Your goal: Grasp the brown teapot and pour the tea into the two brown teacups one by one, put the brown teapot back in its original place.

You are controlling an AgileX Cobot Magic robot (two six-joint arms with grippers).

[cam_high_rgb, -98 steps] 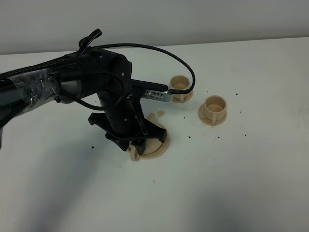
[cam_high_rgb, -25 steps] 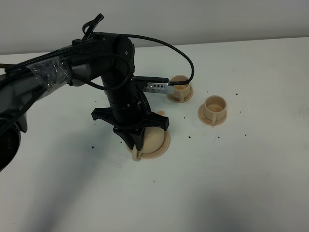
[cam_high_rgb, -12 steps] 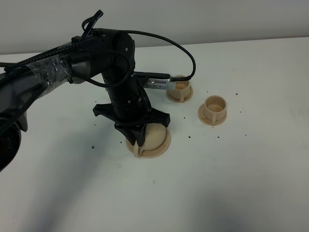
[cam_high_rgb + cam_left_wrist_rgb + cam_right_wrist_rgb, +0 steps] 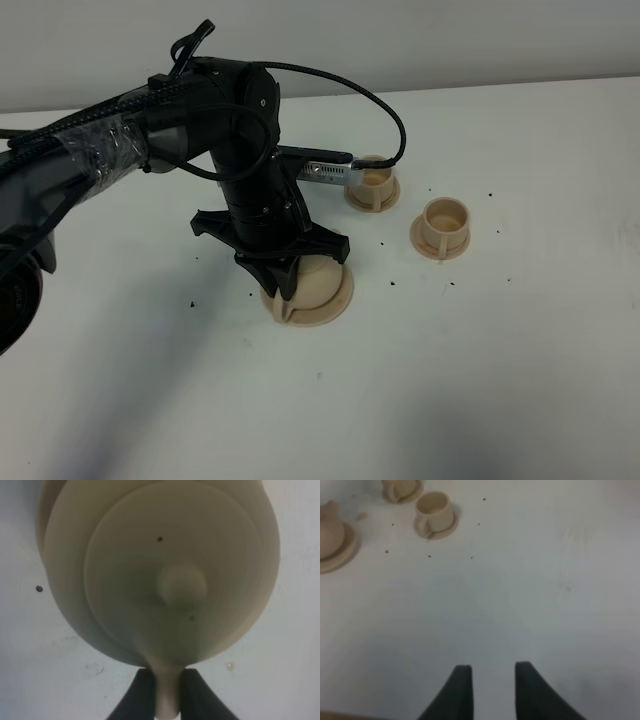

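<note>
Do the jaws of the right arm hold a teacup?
No, the jaws are open and empty over the table, apart from both teacups.

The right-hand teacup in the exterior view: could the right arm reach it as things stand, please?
Probably yes: only bare table lies between the right gripper and that teacup; the left arm is over the teapot.

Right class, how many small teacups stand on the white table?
2. One teacup sits beyond the teapot; the other teacup stands to its right, nearer the camera. No others show, though the arm may hide more.
</note>
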